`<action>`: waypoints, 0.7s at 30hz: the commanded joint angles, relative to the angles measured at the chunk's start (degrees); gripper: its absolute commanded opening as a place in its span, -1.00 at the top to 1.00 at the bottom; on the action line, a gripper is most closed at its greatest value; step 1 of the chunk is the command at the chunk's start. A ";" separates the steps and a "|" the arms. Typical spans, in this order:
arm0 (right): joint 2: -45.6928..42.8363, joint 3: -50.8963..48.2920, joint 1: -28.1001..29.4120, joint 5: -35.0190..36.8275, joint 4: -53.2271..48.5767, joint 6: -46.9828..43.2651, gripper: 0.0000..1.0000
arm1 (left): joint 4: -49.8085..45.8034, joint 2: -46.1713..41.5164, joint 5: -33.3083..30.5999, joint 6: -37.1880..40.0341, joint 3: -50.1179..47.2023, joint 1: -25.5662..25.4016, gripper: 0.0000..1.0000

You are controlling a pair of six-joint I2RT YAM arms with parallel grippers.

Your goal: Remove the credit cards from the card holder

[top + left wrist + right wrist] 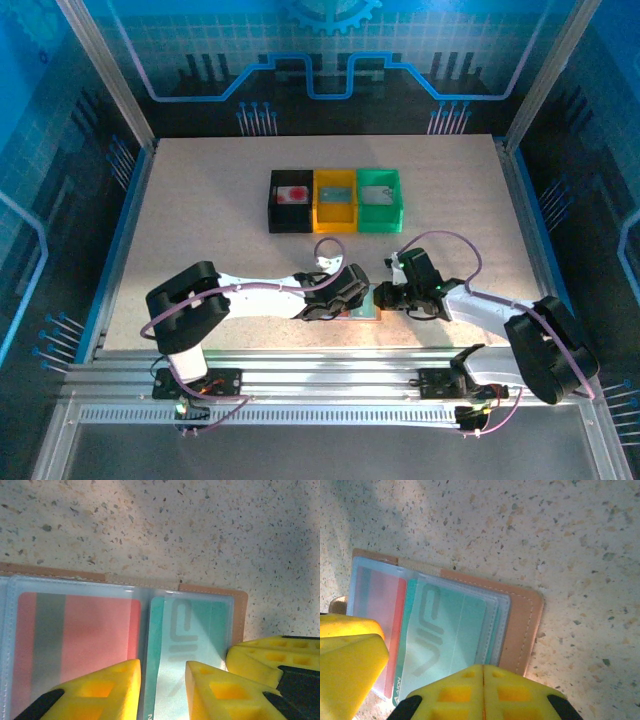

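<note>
Credit cards (100, 630) show sleeved in wrist views beneath partly open left claw (164, 680); right claw (483, 680) closed.

The teal-green card (450, 630) bears small edge print resembling "AVON"; its large grey lettering is unreadable.

Card holder (362, 312) lay on the table (200, 220) near the front edge, left claw (162, 680) on its left, right claw (483, 680) on its right. Three bins (335, 200) sat in a row behind it.
</note>
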 commanded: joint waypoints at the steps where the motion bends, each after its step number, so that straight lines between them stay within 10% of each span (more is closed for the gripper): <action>1: -0.56 -0.74 0.40 -0.61 0.63 -0.54 0.86 | -1.43 0.99 -0.45 0.78 -0.30 0.07 0.42; 21: 0.89 -0.67 0.63 -1.72 2.31 -0.62 0.86 | -0.19 2.92 0.42 1.42 0.56 0.10 0.43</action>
